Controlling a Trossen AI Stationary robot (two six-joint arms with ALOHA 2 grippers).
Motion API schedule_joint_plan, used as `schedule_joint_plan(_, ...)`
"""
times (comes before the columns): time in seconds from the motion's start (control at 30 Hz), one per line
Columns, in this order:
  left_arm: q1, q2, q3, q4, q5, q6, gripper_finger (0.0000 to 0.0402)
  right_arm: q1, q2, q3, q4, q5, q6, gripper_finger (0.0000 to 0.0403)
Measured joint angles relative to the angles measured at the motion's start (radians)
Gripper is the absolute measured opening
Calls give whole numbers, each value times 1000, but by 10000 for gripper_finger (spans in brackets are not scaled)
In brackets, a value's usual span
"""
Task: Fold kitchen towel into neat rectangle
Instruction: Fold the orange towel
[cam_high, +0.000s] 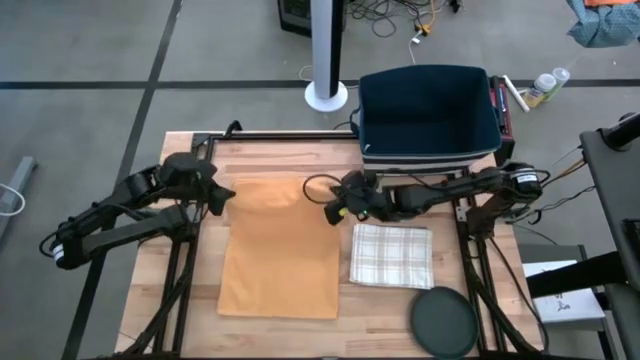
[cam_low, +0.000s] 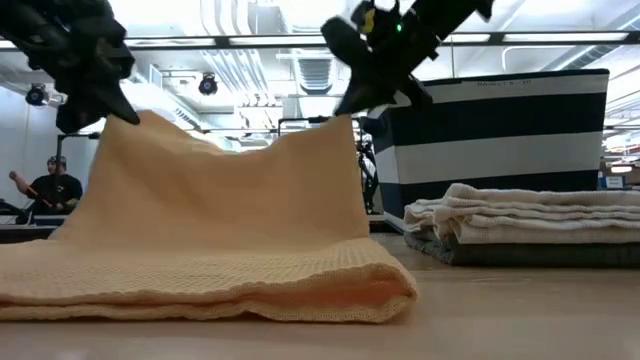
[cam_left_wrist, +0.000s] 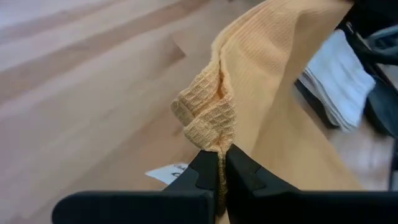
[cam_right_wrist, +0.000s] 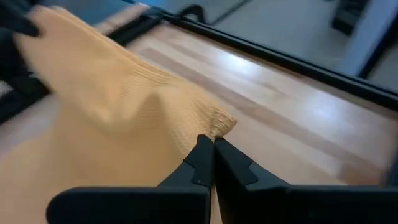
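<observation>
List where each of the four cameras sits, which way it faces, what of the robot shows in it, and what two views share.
High view: above the table, looking straight down; both arms, yellow towel, striped bin.
Low view: at tabletop height, looking level across; both pincers enter from above, lifting the towel's corners.
Left wrist view: on the left arm; left pincer shut on a towel corner.
Right wrist view: on the right arm; right pincer shut on the other corner.
Shared: high and low views both show the folded checked towel.
</observation>
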Motion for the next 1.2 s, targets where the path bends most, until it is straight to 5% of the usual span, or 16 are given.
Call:
schedule_joint_plan(0.5,-213,-96,0,-94,188,-54,0,178,0,13,29,-3,-29,0)
schedule_joint_plan(1.2,-613,-50,-76,84,165,-235,0,333,0,17,32,-48,36,0)
